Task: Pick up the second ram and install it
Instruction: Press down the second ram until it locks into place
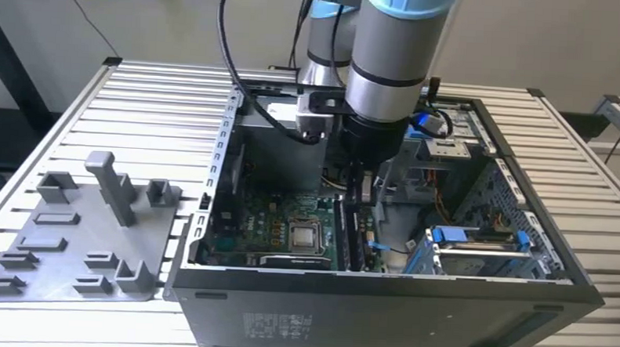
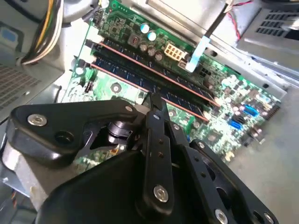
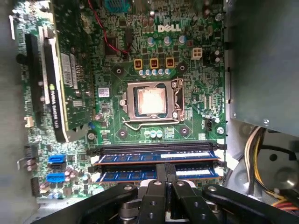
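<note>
The second ram (image 3: pixel 121 176) is a bluish strip with a white label. It lies in the memory slot farther from the CPU socket (image 3: pixel 149 101), beside another stick (image 3: pixel 140 157). In the second wrist view the second ram (image 2: pixel 121 79) shows as a long copper-edged strip. My gripper (image 3: pixel 164 169) is shut, its black fingers pressed together, and their tips hover above the memory sticks. In the exterior view the gripper (image 1: pixel 367 193) reaches down inside the open computer case (image 1: pixel 388 302), over the memory slots (image 1: pixel 353 238).
A graphics card (image 3: pixel 56 93) stands upright on the near side of the CPU socket in the exterior view. Cable bundles (image 3: pixel 257 144) and a metal housing (image 3: pixel 261 60) crowd the slots' end. Blue drive clips (image 1: pixel 475 235) sit at the exterior view's right. A grey fixture plate (image 1: pixel 77 242) lies outside the case.
</note>
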Tool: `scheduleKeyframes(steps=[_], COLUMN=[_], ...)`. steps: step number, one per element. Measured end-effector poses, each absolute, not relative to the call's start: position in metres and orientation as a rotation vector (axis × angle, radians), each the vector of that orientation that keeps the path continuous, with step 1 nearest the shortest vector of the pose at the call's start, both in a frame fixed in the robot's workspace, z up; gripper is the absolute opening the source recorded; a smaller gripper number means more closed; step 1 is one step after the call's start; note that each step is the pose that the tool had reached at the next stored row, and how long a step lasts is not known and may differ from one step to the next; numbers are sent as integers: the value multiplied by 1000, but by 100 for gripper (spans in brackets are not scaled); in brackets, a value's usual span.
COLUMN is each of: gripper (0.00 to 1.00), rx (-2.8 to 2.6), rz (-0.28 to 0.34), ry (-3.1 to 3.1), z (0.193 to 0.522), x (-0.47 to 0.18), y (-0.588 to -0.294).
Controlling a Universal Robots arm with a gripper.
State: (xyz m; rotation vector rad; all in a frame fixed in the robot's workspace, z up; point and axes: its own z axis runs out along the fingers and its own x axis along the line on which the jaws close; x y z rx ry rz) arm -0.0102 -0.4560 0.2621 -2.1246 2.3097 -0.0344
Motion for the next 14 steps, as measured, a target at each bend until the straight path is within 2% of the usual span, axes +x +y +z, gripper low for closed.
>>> scheduleKeyframes(steps=[5,14], gripper=[11,11], rx=[-2125,-2126], rz=[-35,-37], ry=[2310,2311], z=[285,287], x=[-10,-10], y=[-456,-456])
